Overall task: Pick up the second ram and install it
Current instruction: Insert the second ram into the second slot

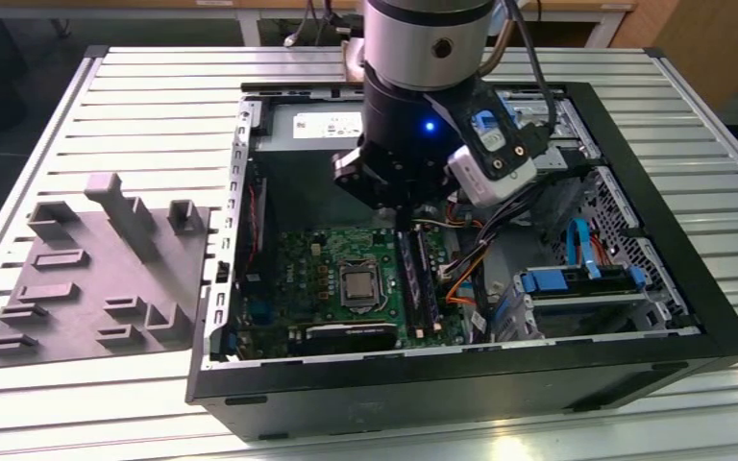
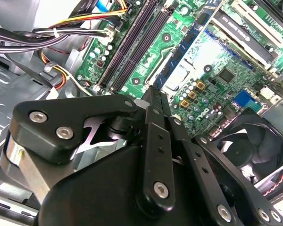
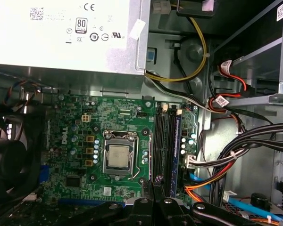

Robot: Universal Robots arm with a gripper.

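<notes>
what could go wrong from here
1. The black pincer hangs shut over the long black plastic memory slots, which lie tight side by side. A slight offset might press on a slot wall or the green motherboard.
2. The bundle of black, orange and white cables runs beside the slots and may snag the pincer's links.
3. The square silver processor on the slots' other side could be struck in a sideways slip.
</notes>
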